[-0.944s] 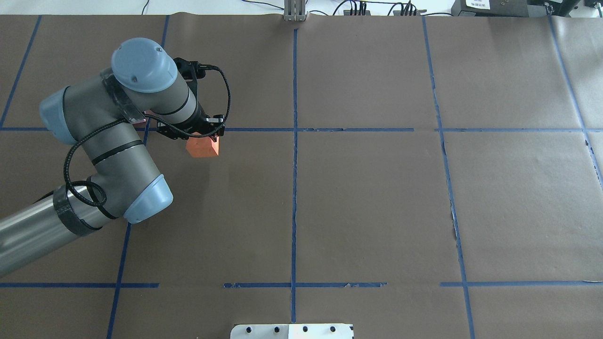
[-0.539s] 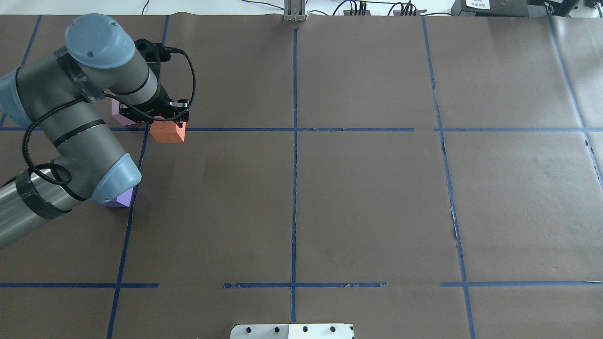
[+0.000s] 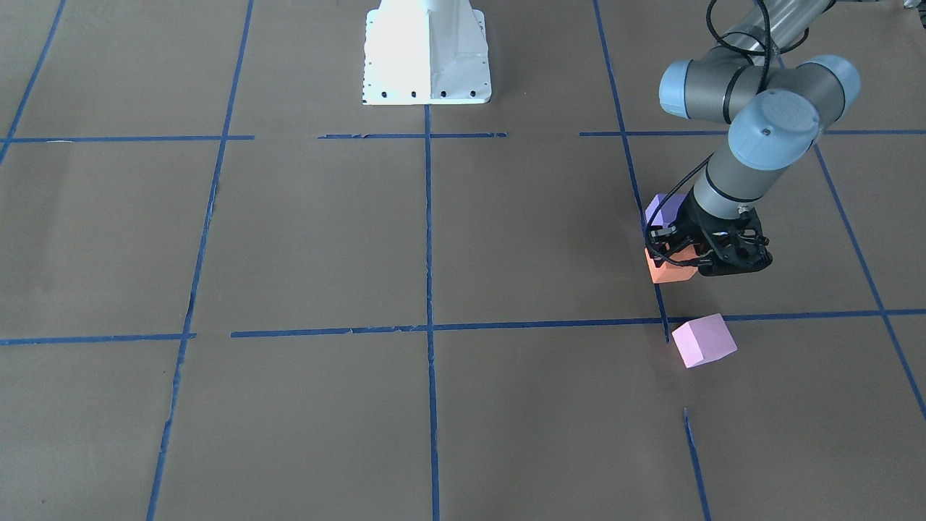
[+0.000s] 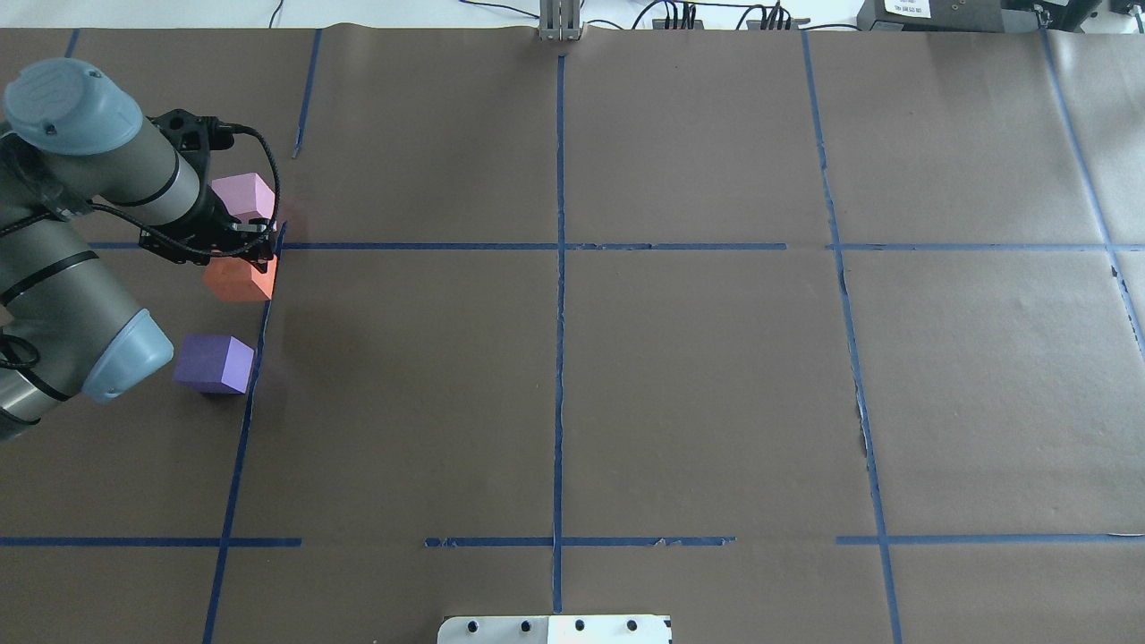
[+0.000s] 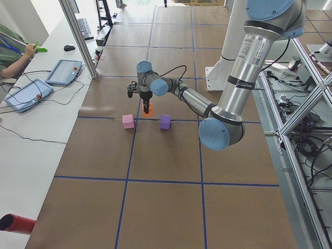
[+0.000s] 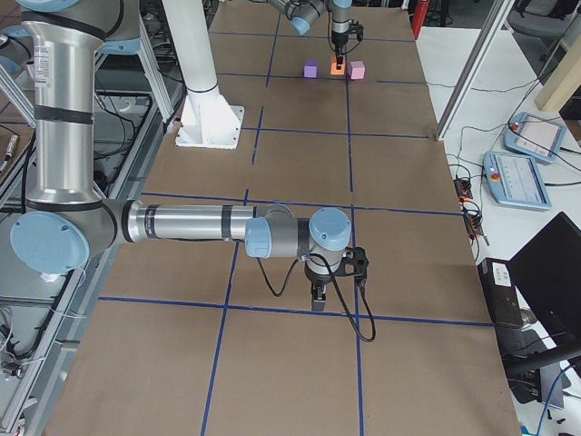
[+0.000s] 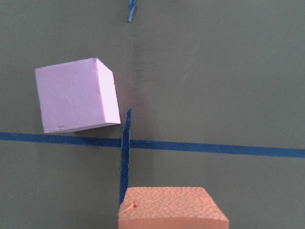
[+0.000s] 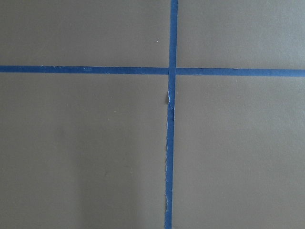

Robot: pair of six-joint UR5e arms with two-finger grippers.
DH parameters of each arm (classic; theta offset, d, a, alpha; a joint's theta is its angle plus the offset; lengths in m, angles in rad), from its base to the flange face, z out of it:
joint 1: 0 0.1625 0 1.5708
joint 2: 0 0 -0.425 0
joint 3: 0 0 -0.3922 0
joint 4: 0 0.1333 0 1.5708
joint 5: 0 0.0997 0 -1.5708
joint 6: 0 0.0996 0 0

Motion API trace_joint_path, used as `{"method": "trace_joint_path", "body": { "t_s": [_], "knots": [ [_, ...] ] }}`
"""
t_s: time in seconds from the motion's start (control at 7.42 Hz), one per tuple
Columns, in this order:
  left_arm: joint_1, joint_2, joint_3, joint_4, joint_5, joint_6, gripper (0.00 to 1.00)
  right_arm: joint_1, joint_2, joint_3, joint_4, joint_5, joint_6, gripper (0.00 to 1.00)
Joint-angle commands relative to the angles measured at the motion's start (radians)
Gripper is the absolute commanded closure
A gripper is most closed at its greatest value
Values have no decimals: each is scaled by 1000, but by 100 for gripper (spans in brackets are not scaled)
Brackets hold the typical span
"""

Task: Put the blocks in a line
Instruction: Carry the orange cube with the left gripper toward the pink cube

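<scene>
My left gripper point(image 4: 234, 259) is shut on the orange block point(image 4: 238, 279) and holds it low over the table, between the other two. The pale pink block point(image 4: 243, 195) lies just beyond it and the dark purple block point(image 4: 213, 363) lies nearer the robot. The front view shows the gripper point(image 3: 694, 262), orange block point(image 3: 667, 273), purple block point(image 3: 664, 208) and pink block point(image 3: 703, 340). The left wrist view shows the pink block point(image 7: 76, 95) and the top of the orange block point(image 7: 171, 207). My right gripper point(image 6: 317, 304) shows only in the right exterior view; I cannot tell its state.
Brown paper with blue tape grid lines point(image 4: 560, 268) covers the table. The white robot base point(image 3: 427, 51) stands at the near edge. The right wrist view shows only a tape cross point(image 8: 171, 70). An operator's table with tablets point(image 5: 31, 93) lies beyond the far edge.
My left arm has carried the orange block leftward along the tape line, from right of the vertical tape to between the pink and purple blocks. Both those blocks have come into view.
</scene>
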Motion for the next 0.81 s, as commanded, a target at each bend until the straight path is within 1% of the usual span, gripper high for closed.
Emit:
{"method": "trace_joint_path", "body": {
  "t_s": [0.0, 0.27, 0.4, 0.67],
  "knots": [
    [-1, 24, 7, -28, -4, -5, 100, -1, 0, 0, 0, 1, 0, 0],
    [4, 18, 47, -49, -4, -1, 100, 1, 0, 0, 0, 0, 0, 0],
    [2, 22, 56, -72, -4, -2, 100, -1, 0, 0, 0, 0, 0, 0],
    [2, 21, 69, -75, -4, 3, 100, -1, 0, 0, 0, 1, 0, 0]
  ]
}}
